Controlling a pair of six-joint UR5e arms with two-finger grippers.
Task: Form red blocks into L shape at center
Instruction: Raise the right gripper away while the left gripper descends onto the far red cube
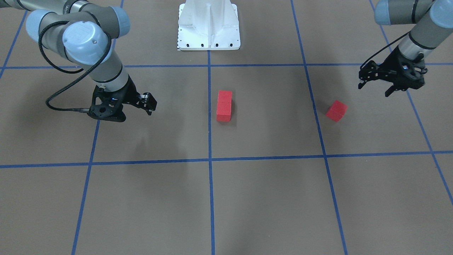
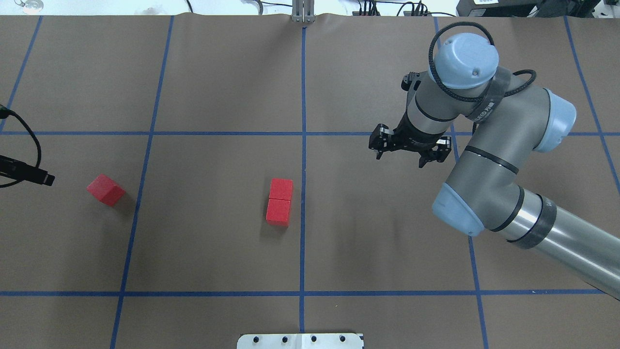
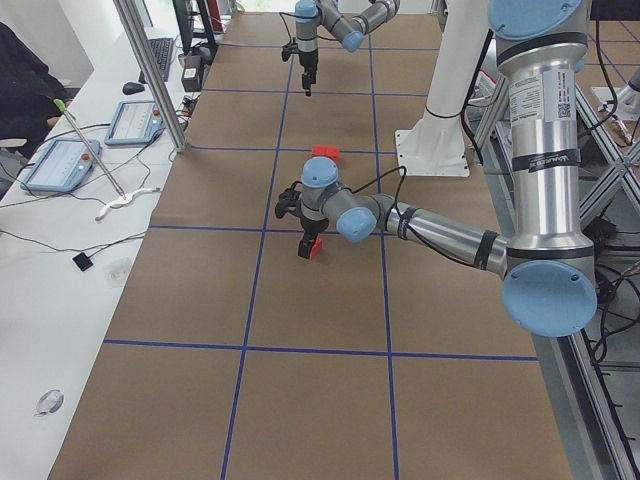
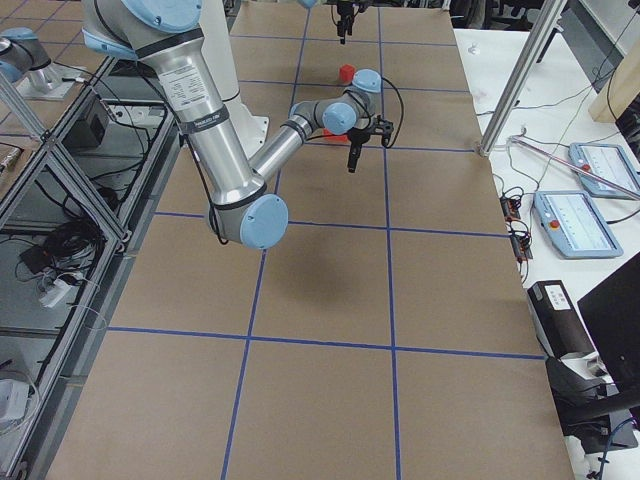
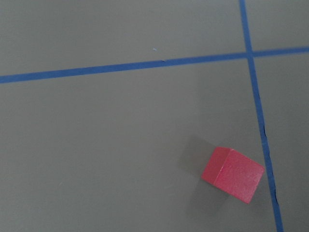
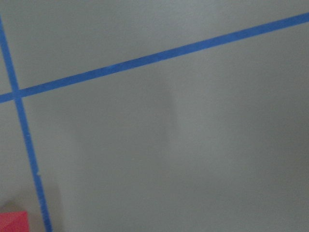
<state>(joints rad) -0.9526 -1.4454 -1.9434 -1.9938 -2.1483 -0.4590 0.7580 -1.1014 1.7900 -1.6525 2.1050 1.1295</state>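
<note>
Two red blocks lie touching in a short line on the brown centre square, next to a blue tape line; they also show in the overhead view. The third red block lies alone, turned at an angle, out on my left side, and in the left wrist view. My left gripper is open and empty, hovering beside that block. My right gripper is open and empty, above the surface to the right of the pair. A block corner shows in the right wrist view.
The white robot base stands at the table's near edge on the robot's side. Blue tape lines split the brown surface into squares. A black cable of the left arm reaches in at the overhead view's left edge.
</note>
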